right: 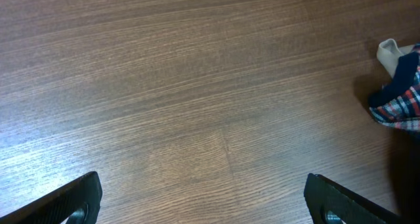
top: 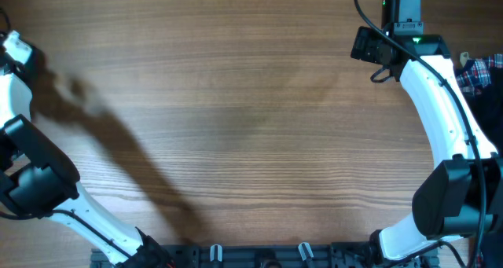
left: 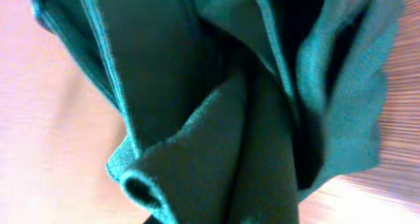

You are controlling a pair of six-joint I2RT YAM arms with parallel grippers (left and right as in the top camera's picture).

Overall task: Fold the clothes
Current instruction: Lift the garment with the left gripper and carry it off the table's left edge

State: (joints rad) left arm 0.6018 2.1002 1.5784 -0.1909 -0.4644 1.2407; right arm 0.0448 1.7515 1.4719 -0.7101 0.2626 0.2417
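A wide wooden table (top: 236, 119) seen from above, with a robot arm at each side. Only a plaid cloth at the right edge lies on the part of the table that shows in this view.

The green garment (left: 216, 119) shows only in the left wrist view. It fills that picture as a bunched mass of dark green fabric, hanging in long soft folds with a rolled hem near the bottom. Pale table surface shows behind it at the left and lower right. The left arm (top: 39, 181) reaches off the upper left edge of the overhead view, so the garment is over the far left part of the table, out of the overhead camera's sight.

The left tool's fingers are hidden by the fabric. They are together, and from the way the cloth hangs close to the camera, they appear to be clamped on the garment.

The right tool (right: 202, 181) hovers over bare wood near the far right of the table. Its fingers are spread wide apart and hold nothing. A red and blue plaid cloth (right: 400, 99) lies just beyond it at the table's right edge.

Folding has not begun; this looks like the fetching step. Next, the garment needs to be carried to the middle of the table and laid flat, probably with the right tool taking a second corner to spread it.
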